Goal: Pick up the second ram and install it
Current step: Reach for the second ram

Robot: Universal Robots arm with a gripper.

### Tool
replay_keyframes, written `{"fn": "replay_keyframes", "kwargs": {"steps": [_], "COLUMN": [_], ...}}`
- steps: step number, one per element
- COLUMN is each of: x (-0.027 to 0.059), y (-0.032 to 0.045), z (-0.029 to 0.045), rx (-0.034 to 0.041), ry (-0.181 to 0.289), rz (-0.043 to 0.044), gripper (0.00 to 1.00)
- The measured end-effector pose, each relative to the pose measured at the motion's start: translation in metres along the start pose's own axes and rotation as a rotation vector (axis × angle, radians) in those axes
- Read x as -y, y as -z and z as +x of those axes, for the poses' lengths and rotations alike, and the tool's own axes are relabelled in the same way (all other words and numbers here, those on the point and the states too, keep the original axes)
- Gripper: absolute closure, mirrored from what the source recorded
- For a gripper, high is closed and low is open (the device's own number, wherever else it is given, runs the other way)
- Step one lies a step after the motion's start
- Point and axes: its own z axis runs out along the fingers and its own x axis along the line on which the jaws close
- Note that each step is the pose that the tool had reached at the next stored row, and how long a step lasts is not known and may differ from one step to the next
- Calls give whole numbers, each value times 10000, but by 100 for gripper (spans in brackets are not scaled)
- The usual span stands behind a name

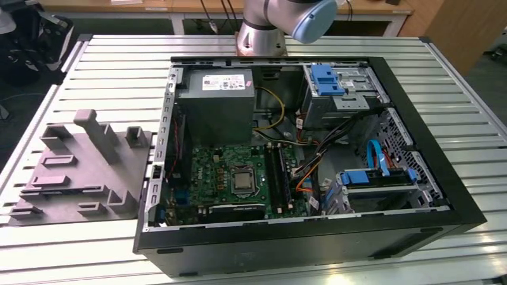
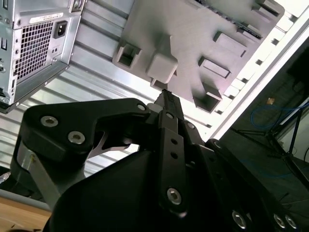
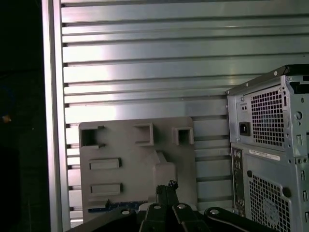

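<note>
My gripper (image 2: 165, 93) hangs high above the grey moulded fixture (image 2: 193, 38), its two black fingers pressed together with nothing between them, so it is shut. In the first wrist view the gripper (image 3: 166, 186) sits over the fixture (image 3: 130, 159). A thin dark blue-green strip at the fixture's edge, partly hidden behind the fingers, looks like the second ram (image 3: 113, 207). In the exterior view the fixture (image 1: 79, 172) lies on the exterior view's left of the open computer case (image 1: 443, 178). The long black memory slots (image 1: 273, 172) run beside the processor socket on the green motherboard (image 1: 214, 172).
The case holds a grey power supply (image 1: 214, 104), blue drive brackets (image 1: 325, 80) and loose cables (image 1: 309, 160). The arm's base (image 1: 262, 35) stands behind the case on the slatted aluminium table (image 1: 119, 65). In the first wrist view the case's rear panel (image 3: 268, 140) rises beside the fixture.
</note>
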Motion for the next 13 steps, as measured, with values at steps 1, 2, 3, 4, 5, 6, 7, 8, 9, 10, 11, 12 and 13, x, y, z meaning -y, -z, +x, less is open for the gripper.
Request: {"fn": "replay_keyframes", "kwargs": {"steps": [1,2,3,4,5,6,7,8,9,10,11,12,13], "x": [12,23,29,32,32,32,32,33,33,33,36,40,49], "y": [-4,-8,-11,-14,-14,-14,-14,-14,-14,-15,-21,-27,-35], "z": [6,11,13,16,16,16,15,15,16,16,19,24,27], "rx": [0,1,0,1,1,1,0,0,0,0,2,1,-1], "ry": [0,0,0,-1,-1,-2,-1,-1,-1,0,1,1,0], "rz": [0,0,0,-1,-1,0,0,0,1,0,-1,-1,1], "gripper": [90,90,90,90,90,90,90,90,90,90,90,90,90]}}
